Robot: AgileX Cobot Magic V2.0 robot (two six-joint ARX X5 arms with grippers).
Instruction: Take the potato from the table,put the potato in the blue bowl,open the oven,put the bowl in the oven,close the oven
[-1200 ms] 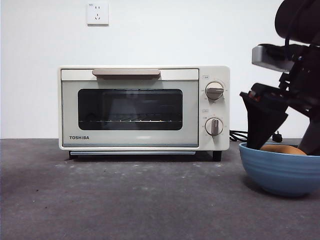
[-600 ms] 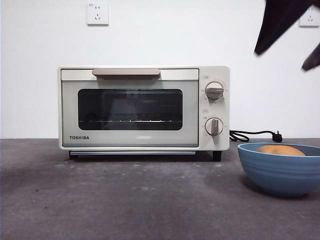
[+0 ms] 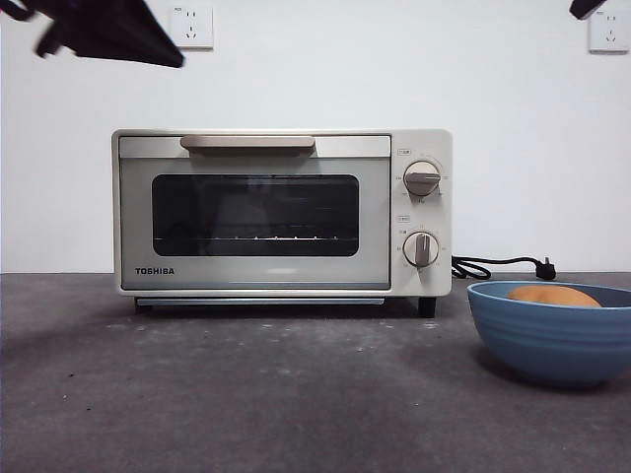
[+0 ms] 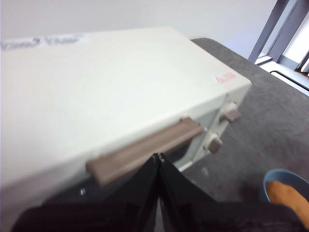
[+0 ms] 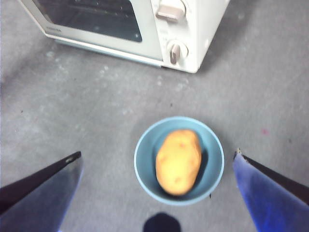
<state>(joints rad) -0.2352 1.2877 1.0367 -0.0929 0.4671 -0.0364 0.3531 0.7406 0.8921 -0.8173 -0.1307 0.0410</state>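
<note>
The potato (image 5: 178, 161) lies in the blue bowl (image 5: 145, 169) on the counter (image 3: 246, 394), right of the closed oven (image 3: 282, 213). Left claw (image 4: 158, 157), pressed together, hovers above the oven handle (image 4: 145, 151); right claw (image 5: 157, 162), spread apart, hangs over the bowl

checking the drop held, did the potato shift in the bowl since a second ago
No. The potato lies in the blue bowl at the same spot, right of the oven.
</note>
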